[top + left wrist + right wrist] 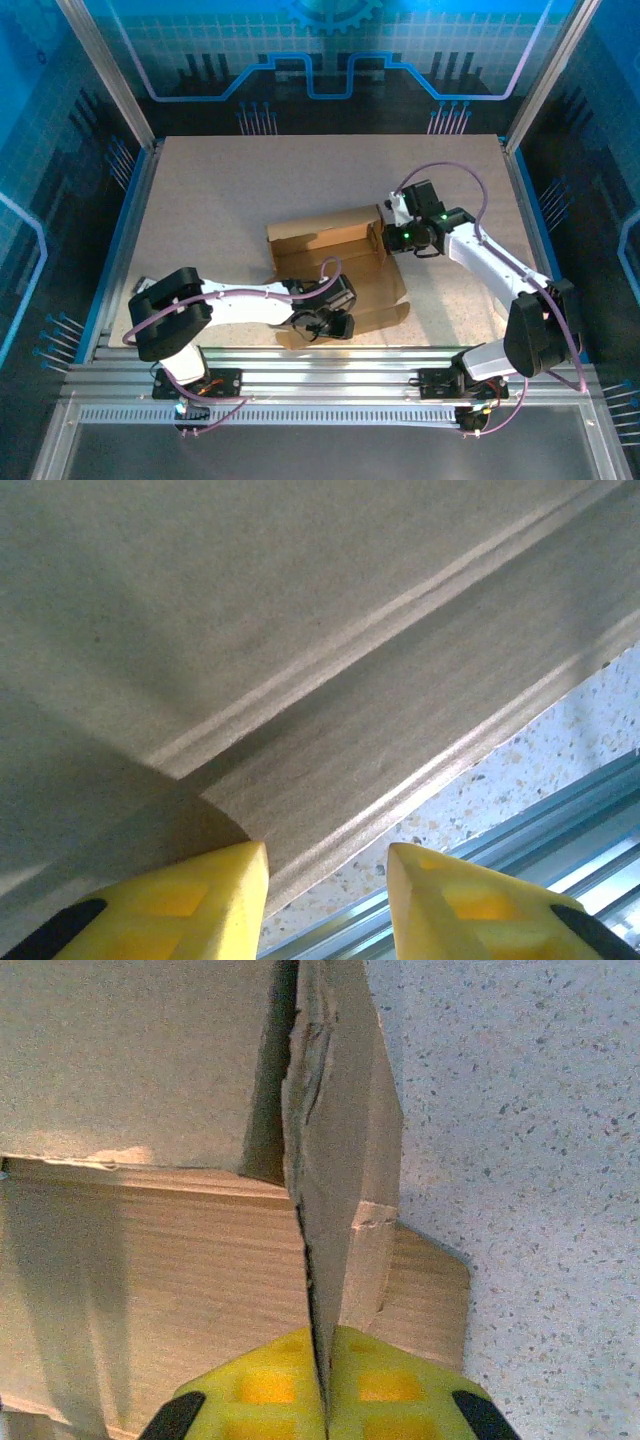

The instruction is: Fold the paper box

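Yellow right fingers sit at the lower edge of the wrist view, clenched on the thin edge of an upright flap of the paper box. The flap rises straight ahead of the tips and splits the view. Left of these fingers lie flat brown panels crossed by a crease. To their right are a rounded corner tab and then bare speckled table.

Left fingers, also yellow, stand apart with nothing clamped between them. A broad creased panel of the box spreads ahead of and above them, its free edge running down to the tip of the finger on the left of that view. The gap between them shows speckled table and an aluminium rail.

From above, the box lies mid-table between the two sets of fingers, with its back wall raised. Its right end meets the right fingers and its near flap meets the left ones.

Hard to make out: in the overhead view the left fingertips are lost among that arm's black wrist parts, and whether a left finger touches the panel cannot be told.

Pose: the left arm lies low and nearly level, stretched rightward from its base. The right arm is bent at an elbow on the right — its forearm slants back and leftward to the box.
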Robot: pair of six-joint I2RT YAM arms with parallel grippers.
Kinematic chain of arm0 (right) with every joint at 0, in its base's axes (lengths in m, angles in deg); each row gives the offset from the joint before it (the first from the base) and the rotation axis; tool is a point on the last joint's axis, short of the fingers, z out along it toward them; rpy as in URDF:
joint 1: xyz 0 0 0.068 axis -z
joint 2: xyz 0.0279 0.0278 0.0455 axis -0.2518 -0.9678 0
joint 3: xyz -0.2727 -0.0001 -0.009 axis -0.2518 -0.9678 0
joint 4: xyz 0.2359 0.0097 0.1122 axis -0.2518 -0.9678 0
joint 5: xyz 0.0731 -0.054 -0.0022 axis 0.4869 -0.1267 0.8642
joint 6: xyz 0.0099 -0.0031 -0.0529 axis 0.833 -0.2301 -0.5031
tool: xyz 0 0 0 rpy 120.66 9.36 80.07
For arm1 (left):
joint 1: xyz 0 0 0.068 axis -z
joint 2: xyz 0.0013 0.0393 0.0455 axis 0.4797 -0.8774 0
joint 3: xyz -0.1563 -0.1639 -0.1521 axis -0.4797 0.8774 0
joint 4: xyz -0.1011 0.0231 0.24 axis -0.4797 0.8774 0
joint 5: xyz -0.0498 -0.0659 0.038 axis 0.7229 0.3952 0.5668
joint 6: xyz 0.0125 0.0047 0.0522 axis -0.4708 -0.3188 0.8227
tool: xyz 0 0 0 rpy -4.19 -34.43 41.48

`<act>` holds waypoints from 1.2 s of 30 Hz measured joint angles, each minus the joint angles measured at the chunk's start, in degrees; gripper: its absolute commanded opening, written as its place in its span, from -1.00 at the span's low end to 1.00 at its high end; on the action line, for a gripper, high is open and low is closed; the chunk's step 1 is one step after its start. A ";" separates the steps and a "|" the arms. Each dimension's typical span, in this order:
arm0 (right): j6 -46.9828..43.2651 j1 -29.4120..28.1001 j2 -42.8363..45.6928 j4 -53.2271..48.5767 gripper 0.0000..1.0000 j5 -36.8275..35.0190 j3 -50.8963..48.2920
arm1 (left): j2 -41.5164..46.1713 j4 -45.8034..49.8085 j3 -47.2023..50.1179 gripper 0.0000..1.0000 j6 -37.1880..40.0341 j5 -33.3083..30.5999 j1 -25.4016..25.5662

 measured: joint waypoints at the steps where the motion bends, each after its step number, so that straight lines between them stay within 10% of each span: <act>1: 0.00 -0.20 -0.07 0.50 -1.00 -0.37 -0.11 | 0.35 0.02 0.02 -0.24 -0.15 0.15 -0.55; 18: -9.05 -4.68 -10.40 3.02 -1.00 -1.44 9.25 | 18.40 14.60 -19.65 -0.10 8.74 5.33 -19.19; 36: -11.06 -7.63 -15.91 3.96 -1.00 -1.16 14.69 | 1.31 -0.50 -22.16 0.15 19.61 10.36 -37.73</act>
